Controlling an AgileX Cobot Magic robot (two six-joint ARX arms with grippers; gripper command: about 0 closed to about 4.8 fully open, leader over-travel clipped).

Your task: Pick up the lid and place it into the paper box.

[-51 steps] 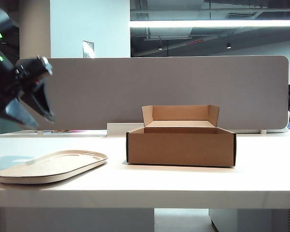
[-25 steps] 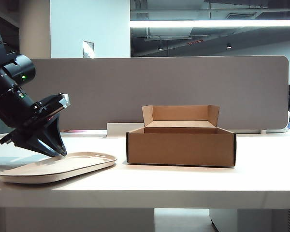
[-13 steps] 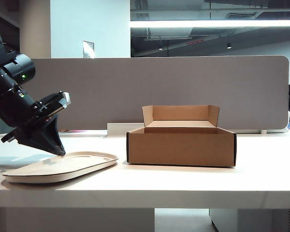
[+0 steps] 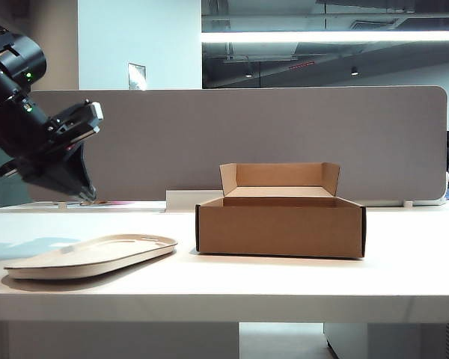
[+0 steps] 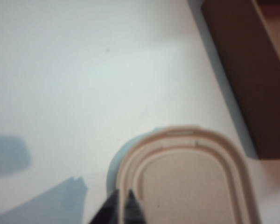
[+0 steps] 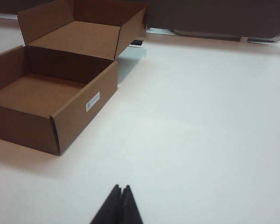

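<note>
On the white counter [image 4: 284, 288] in front of you, the beige lid [image 4: 90, 254] lay flat to the left of the open paper box [image 4: 280, 224], near it but not touching. Your left tool [image 4: 86, 196] hung above the lid's far-left part, tips pinched together and holding nothing. Your right tool [image 6: 121, 190], also closed and empty, sat over bare counter beside the box.
</note>
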